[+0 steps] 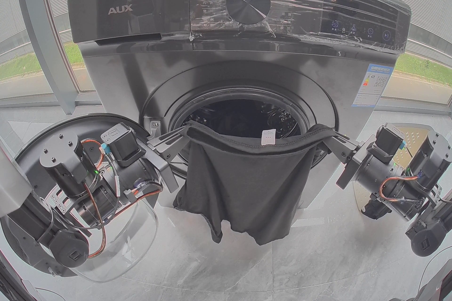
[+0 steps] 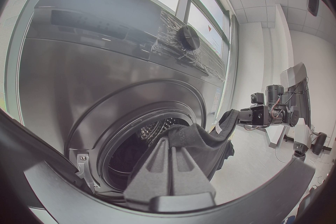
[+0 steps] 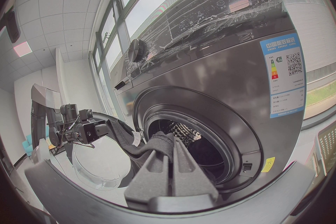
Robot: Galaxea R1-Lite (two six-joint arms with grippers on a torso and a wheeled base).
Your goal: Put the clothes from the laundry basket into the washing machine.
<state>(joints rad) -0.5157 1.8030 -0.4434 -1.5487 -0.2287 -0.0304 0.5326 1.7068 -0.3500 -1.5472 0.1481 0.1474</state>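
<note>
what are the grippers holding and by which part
One dark garment, by its top edge: the left gripper has its jaws shut on one end, the right gripper on the other, spreading it before the washer opening.

Entry: drum opening [image 1: 242, 116] of washing machine [image 1: 263, 67], a round mouth whose upper half is open to passage from the front. Lower half: screened by dark garment [image 1: 247, 184], stretched across the mouth and hanging down the machine's front. Flanks: left gripper [image 1: 184, 131] and right gripper [image 1: 328, 136], each clamped on a top corner of the garment, one at either side of the mouth. Robot's left: door [image 1: 120, 241] swung wide under the left arm, barring low approach there. Inside the drum: dark cloth at the back. Below: a gap between the garment's hem and tiled floor [image 1: 329, 259].
</note>
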